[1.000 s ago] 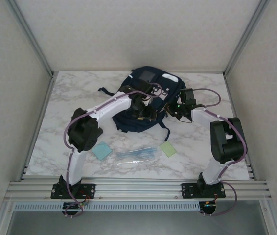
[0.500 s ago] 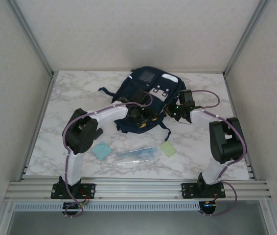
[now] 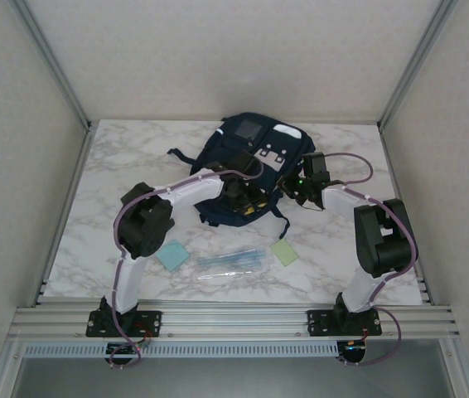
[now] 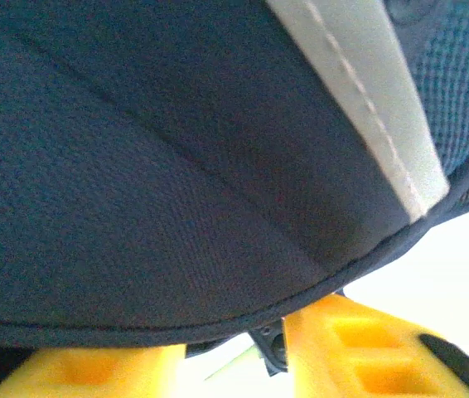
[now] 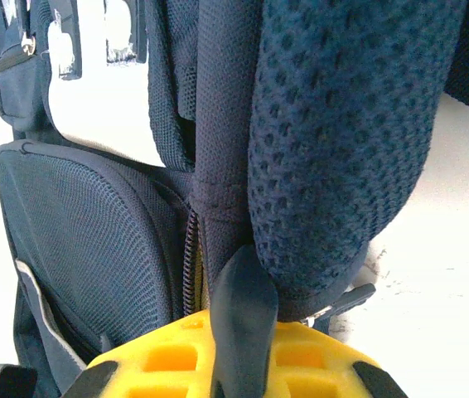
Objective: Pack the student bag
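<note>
The student bag (image 3: 255, 141), dark navy with grey and white patches, lies at the middle back of the marble table (image 3: 127, 174). My left gripper (image 3: 247, 201) is at the bag's near edge. In the left wrist view the navy fabric (image 4: 176, 166) with its white stripe (image 4: 359, 91) drapes over my yellow fingers (image 4: 359, 348) and hides their tips. A small black tab (image 4: 272, 344) sits in the gap between them. My right gripper (image 3: 292, 184) is at the bag's right side. In the right wrist view it (image 5: 243, 319) is shut on a dark strap tab (image 5: 243, 290) beside the zip (image 5: 191, 249) and the mesh shoulder strap (image 5: 342, 124).
A light blue square pad (image 3: 172, 254), a clear pack of pens (image 3: 230, 261) and a green square pad (image 3: 284, 251) lie on the table in front of the bag. A black strap (image 3: 181, 154) trails off the bag's left. Metal frame posts and walls close in both sides.
My left gripper has come down from over the bag's middle to its near edge, and the bag's front has drawn in. The right arm has hardly moved.
</note>
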Robot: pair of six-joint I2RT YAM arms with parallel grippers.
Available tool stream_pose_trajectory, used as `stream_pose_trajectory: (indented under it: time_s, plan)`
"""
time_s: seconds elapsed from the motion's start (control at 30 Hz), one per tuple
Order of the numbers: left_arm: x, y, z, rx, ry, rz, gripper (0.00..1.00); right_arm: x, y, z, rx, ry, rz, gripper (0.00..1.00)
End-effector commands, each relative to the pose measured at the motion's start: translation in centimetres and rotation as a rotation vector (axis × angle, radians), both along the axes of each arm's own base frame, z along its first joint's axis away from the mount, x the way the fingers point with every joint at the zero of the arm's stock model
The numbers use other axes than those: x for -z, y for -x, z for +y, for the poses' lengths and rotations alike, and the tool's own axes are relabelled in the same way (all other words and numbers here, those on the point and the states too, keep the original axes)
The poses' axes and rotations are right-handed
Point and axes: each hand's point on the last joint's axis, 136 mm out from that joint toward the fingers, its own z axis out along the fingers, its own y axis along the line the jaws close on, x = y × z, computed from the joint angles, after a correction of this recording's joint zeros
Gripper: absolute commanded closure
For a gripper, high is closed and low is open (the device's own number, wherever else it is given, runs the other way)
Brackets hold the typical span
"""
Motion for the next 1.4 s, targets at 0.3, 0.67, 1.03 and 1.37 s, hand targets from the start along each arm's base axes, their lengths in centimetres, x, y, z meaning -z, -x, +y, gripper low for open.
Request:
stream_pose_trajectory:
  time_s: [0.3,0.67,1.03,1.37]
  plan:
    - [-1.3,5.5,3.0,0.371,-0.208,-0.011,0.64,-1.3,-0.2,3.0,-0.037,-0.069,-0.059,1.00]
    - [-4.0,2.4,4.9,-0.119,0.015,-0.045,0.40,2.9,1.8,7.0,0.091,-0.231,-0.008,1.00]
    - [-0.9,1.6,6.6,-0.480,0.134,0.038,0.39,3.9,2.2,7.8,0.086,-0.247,0.021,1.00]
    - [-1.2,-1.5,8.0,-0.698,0.249,0.008,0.46,4.0,2.4,7.9,0.076,-0.242,0.031,1.00]
